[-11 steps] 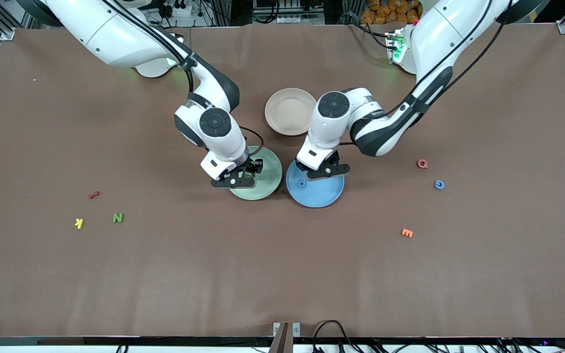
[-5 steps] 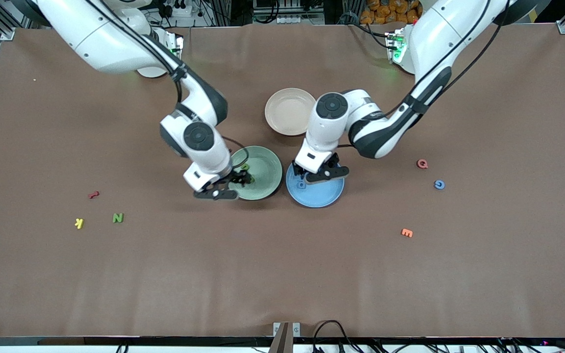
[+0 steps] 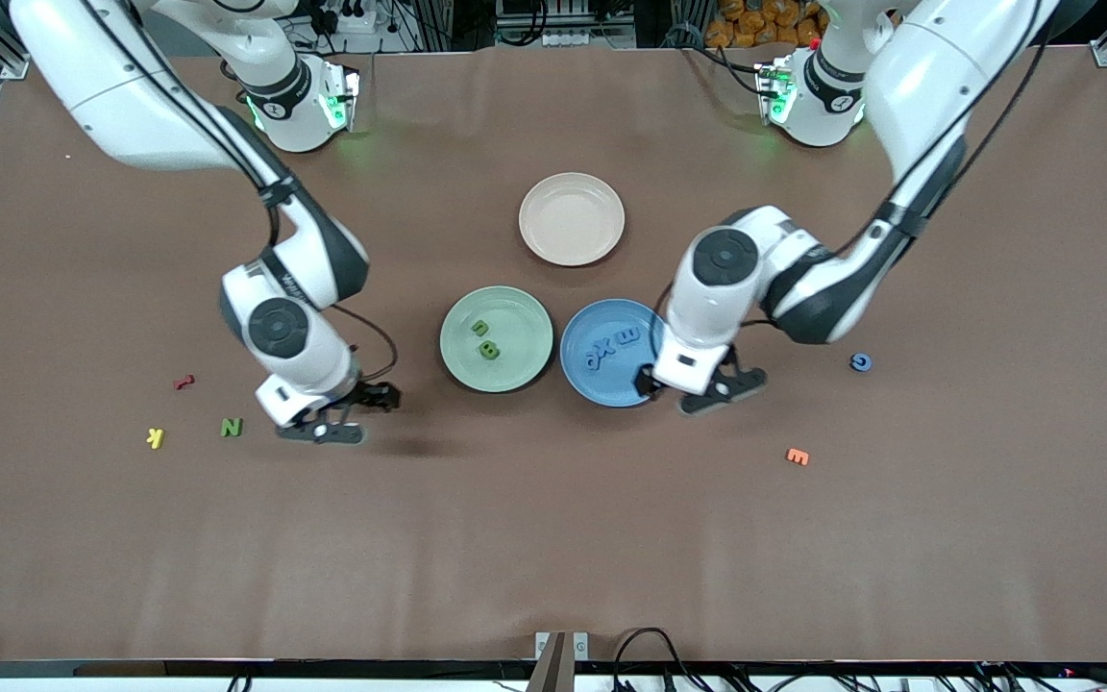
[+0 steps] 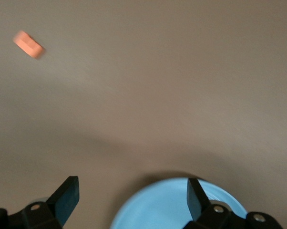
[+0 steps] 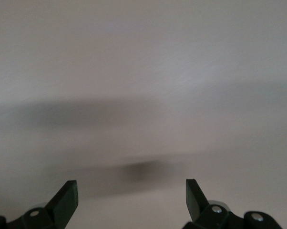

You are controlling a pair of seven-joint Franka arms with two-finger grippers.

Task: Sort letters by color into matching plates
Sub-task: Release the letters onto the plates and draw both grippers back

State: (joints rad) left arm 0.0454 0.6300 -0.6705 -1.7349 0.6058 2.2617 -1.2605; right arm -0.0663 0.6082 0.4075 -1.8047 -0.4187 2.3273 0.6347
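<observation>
The mint green plate (image 3: pixel 515 370) holds two green letters (image 3: pixel 485 340). Beside it, the blue plate (image 3: pixel 623 383) holds three blue letters (image 3: pixel 608 346). A green N (image 3: pixel 232 427) lies toward the right arm's end of the table, and a blue letter (image 3: pixel 860 361) lies toward the left arm's end. My right gripper (image 3: pixel 347 413) is open and empty over bare table between the green plate and the N, and its wrist view shows it (image 5: pixel 131 200) above nothing but table. My left gripper (image 3: pixel 698 389) is open and empty over the rim of the blue plate (image 4: pixel 181 207); in its wrist view the left gripper (image 4: pixel 132 200) spans that rim.
A beige-pink plate (image 3: pixel 572 219) sits farther from the front camera than the two plates. A red letter (image 3: pixel 184 382) and a yellow Y (image 3: pixel 156 438) lie near the green N. An orange E (image 3: pixel 797 457) lies nearer the camera than the blue letter, and the orange E (image 4: pixel 29 44) also shows in the left wrist view.
Both grippers opened and left letters in their plates. The right gripper moved off the green plate toward the N. The left gripper moved across the blue plate toward the left arm's end.
</observation>
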